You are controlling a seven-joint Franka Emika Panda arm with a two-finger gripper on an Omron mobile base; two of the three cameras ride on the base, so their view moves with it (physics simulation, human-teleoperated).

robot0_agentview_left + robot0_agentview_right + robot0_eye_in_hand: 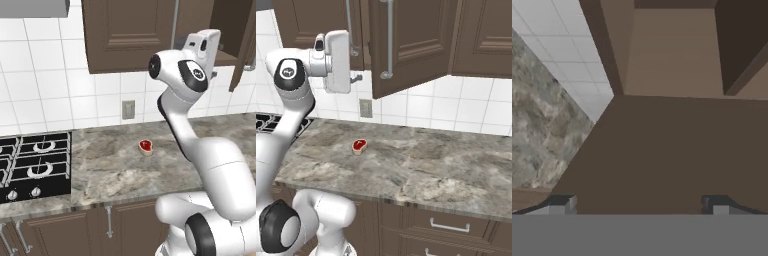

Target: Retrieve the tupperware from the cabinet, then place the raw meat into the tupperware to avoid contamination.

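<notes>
— Raw meat, the small red heart-shaped piece with a pale tan rim: where does it lie?

— Flat on the grey marbled stone worktop, out in the open, right of the black gas hob and below the grey wall socket in the white tiled wall.

— And the cabinet?

— The dark brown wooden wall cabinet hangs above the worktop. One panelled door with a long silver bar handle stands swung open toward the near side. Through the hand camera the door's plain brown inner face and lighter inner walls show; I cannot make out any container on them.

— Where is the arm?

— The white arm is raised, its hand just at the open cabinet's lower edge, well above the meat.

— The pincer?

— Its two dark fingertips stand wide apart in front of the open door's inner face, with nothing between them.
</notes>
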